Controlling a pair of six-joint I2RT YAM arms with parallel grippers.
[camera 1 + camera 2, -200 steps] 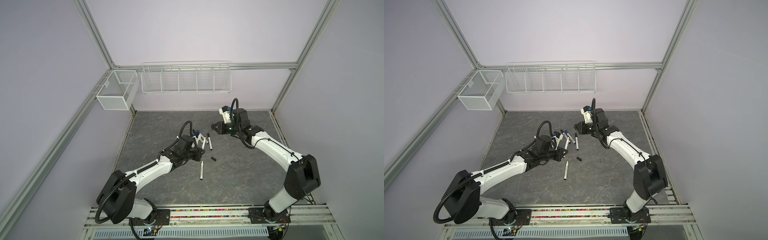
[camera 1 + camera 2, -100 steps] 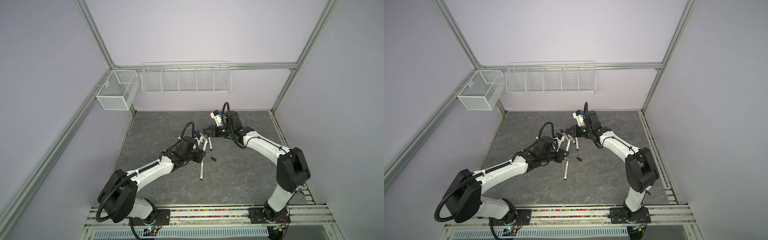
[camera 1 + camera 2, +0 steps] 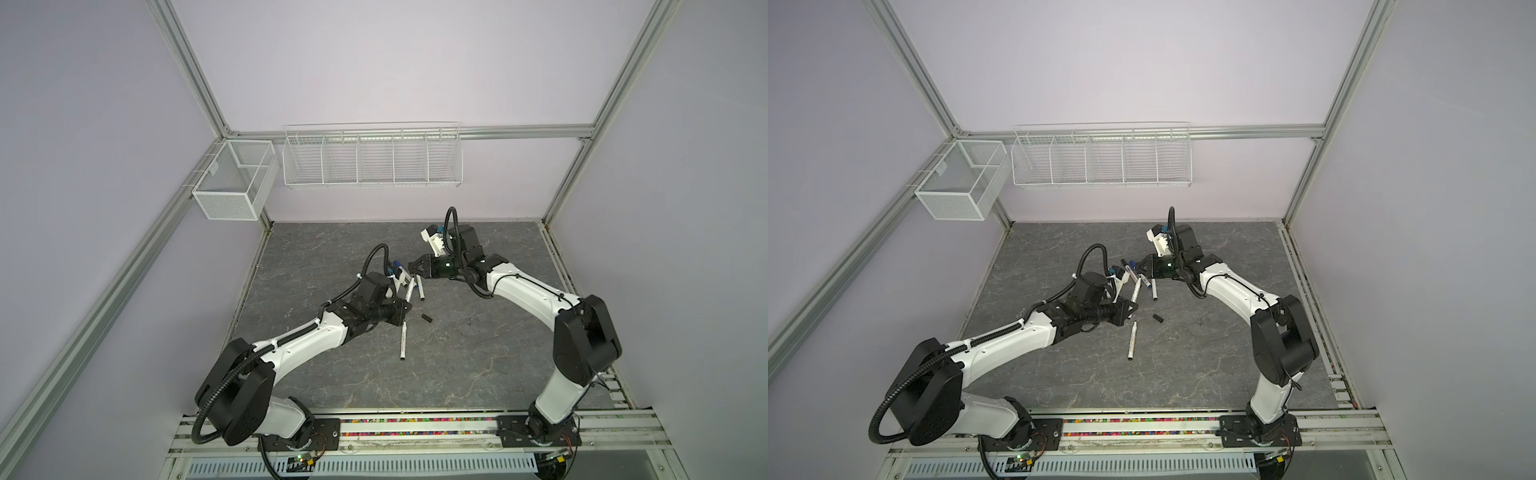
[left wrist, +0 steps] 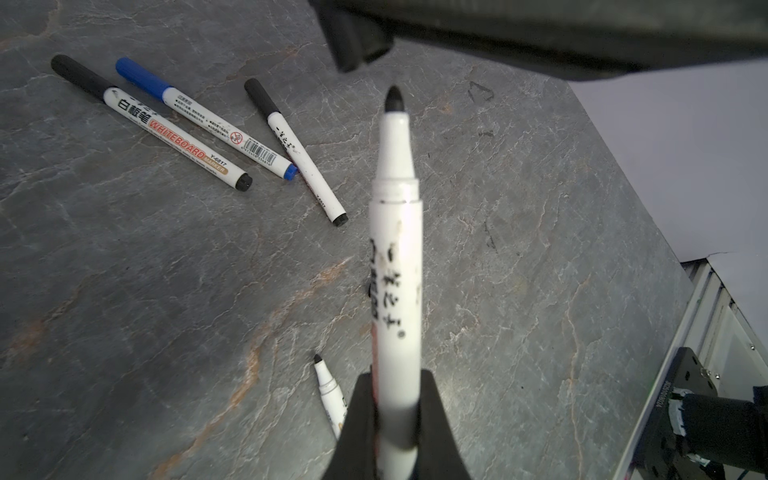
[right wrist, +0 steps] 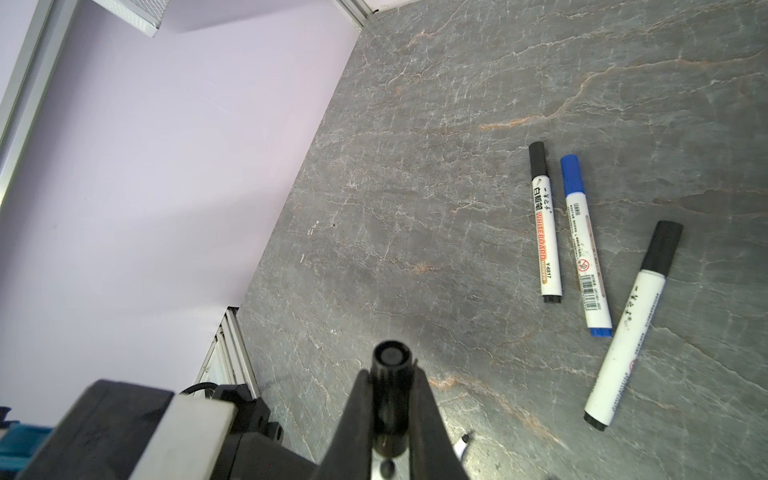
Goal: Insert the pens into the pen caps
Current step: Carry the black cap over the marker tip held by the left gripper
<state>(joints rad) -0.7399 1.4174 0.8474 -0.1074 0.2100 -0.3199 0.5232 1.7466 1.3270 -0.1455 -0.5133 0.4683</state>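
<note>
The left gripper (image 4: pixel 395 384) is closed narrow on the lower barrel of an uncapped white marker pen (image 4: pixel 397 249) with dark lettering and a black felt tip. The pen is held clear of the grey stone-patterned tabletop (image 3: pixel 478 365). The right gripper (image 5: pixel 390 376) is closed narrow on a short black plastic cap (image 5: pixel 391 361); which end of it faces the pen cannot be told.

Change noted: over the last second the right arm has swung in toward the left arm, with most of that travel in the first half. The left arm has hardly moved, and both grips are unchanged. In the left wrist view the cap sits just beyond the pen tip, offset to one side and not touching.

Assessment: the approach appears done, the insertion is not. The cap must be lined up on the tip before any push.

Remaining stock: three capped pens (image 4: pixel 214 124), two black-capped and one blue-capped, lie together on the tabletop. A second uncapped white pen (image 3: pixel 403 340) and a loose black cap (image 3: pixel 426 318) lie near each other but apart, awaiting the next pairing
</note>
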